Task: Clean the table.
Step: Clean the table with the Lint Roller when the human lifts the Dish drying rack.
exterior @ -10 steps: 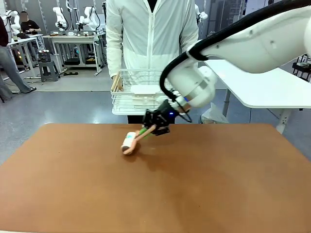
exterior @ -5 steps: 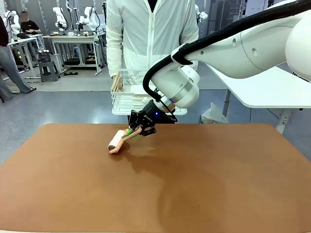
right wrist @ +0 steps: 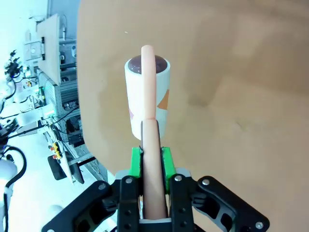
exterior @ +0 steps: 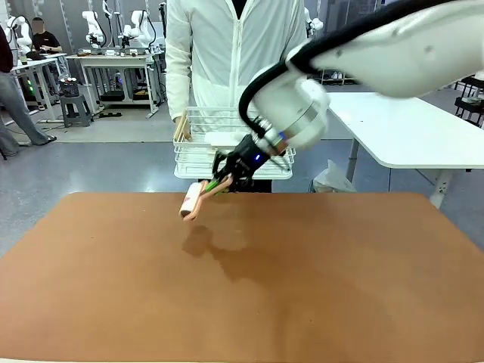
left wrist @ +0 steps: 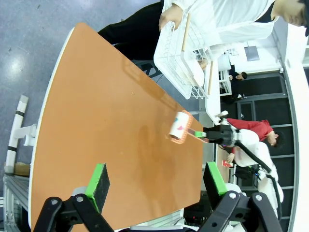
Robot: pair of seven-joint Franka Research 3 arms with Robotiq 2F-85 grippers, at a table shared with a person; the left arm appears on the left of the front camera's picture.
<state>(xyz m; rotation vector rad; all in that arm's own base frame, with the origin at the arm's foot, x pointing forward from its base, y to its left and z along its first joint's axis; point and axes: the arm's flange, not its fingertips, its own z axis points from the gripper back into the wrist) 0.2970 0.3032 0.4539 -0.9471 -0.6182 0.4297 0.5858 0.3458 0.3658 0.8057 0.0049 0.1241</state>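
Observation:
A lint roller point(exterior: 191, 203) with a white roll and a peach handle hangs just above the reddish-brown table point(exterior: 242, 295), near its far edge, with its shadow below it. My right gripper point(exterior: 224, 181) is shut on the handle, reaching in from the right. In the right wrist view the green pads point(right wrist: 136, 162) clamp the handle and the roll point(right wrist: 145, 99) points away over the table point(right wrist: 231, 72). My left gripper point(left wrist: 157, 181) stands open and holds nothing, high above the table point(left wrist: 106, 121), looking down on the roller point(left wrist: 179, 126).
A person in a white jacket stands at the far side and holds a white wire basket point(exterior: 198, 144) just beyond the table's edge. A white-topped table point(exterior: 408, 128) stands at the right rear. The basket point(left wrist: 186, 63) also appears in the left wrist view.
My right gripper swept the roller leftward along the table, then lifted it off the top and swung it back toward the far edge.

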